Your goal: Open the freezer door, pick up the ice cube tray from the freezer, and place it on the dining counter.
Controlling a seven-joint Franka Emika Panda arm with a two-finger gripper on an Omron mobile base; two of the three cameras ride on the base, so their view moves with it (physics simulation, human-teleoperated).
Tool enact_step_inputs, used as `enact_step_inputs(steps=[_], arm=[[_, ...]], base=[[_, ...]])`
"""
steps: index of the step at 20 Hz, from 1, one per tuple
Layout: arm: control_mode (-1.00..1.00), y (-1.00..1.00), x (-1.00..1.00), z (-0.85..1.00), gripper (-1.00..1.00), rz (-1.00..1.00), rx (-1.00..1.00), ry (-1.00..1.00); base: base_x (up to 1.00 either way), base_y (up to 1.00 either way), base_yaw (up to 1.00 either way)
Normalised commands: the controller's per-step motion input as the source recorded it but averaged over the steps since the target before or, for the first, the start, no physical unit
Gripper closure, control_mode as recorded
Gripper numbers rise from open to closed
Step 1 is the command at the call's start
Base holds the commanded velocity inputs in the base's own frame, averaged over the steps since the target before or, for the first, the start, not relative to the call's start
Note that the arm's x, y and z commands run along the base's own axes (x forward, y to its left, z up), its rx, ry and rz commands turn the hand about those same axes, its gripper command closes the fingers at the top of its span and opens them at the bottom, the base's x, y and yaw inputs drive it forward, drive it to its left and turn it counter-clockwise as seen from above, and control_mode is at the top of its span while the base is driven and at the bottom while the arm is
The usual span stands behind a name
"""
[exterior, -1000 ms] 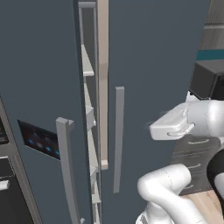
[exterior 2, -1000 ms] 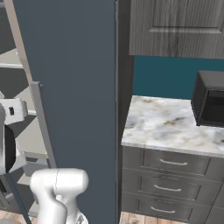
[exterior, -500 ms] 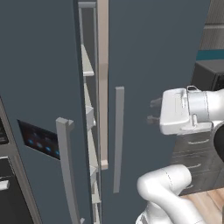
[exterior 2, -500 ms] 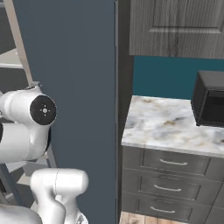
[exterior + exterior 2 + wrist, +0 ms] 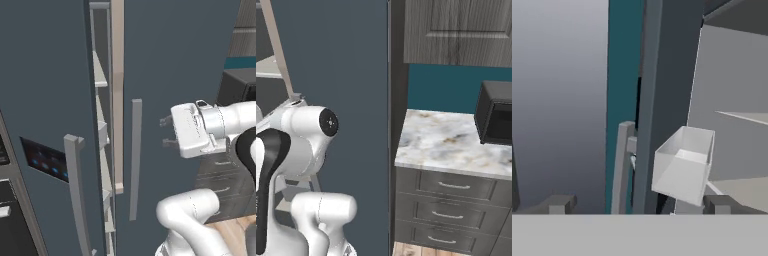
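Observation:
The freezer door (image 5: 45, 100), slate blue-grey with a dark lit panel, stands ajar at the left, its long grey handle (image 5: 75, 190) toward me. White bins (image 5: 102, 136) on its inner side show in the gap. My gripper (image 5: 164, 132) hangs open in front of the plain right door, fingers pointing left, touching nothing. In the hand view the open gripper (image 5: 639, 205) faces the door's edge, with the handle (image 5: 622, 165) left of it and a white bin (image 5: 684, 162) right of it. Beyond lie the freezer's grey wall and a shelf (image 5: 747, 117). The ice cube tray and the dining counter are out of view.
The plain door (image 5: 175, 55) with its own vertical handle (image 5: 135, 160) is beside the gap. To the right, a small marble top (image 5: 451, 142) over dark drawers (image 5: 453, 187) carries a black microwave (image 5: 496, 120). My white arm (image 5: 303, 145) fills the lower left there.
The hand has rolled and swung so its fingers now point left at the doors. The elbow rose into the right base view. The doors have not moved.

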Motion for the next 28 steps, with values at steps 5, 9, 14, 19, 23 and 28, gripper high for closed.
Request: enact_step_inputs(steps=[5, 9, 14, 19, 23, 28], arm=[[-1.00, 0.21, 0.19, -0.06, -1.00, 0.05, 0.01, -0.04], [-1.00, 0.38, 0.06, -0.02, -1.00, 0.03, 0.00, 0.00], [-1.00, 0.26, 0.18, -0.02, -1.00, 0.03, 0.00, -0.01], [-1.00, 0.03, 0.35, -0.14, -1.00, 0.08, 0.02, -0.02], [-1.00, 0.01, 0.31, -0.19, -1.00, 0.10, 0.01, 0.00], [-1.00, 0.39, 0.23, -0.20, -1.00, 0.04, 0.00, 0.00]], base=[[0.00, 0.00, 0.00], [0.00, 0.00, 0.00], [0.00, 0.00, 0.00], [0.00, 0.00, 0.00], [0.00, 0.00, 0.00], [0.00, 0.00, 0.00]])
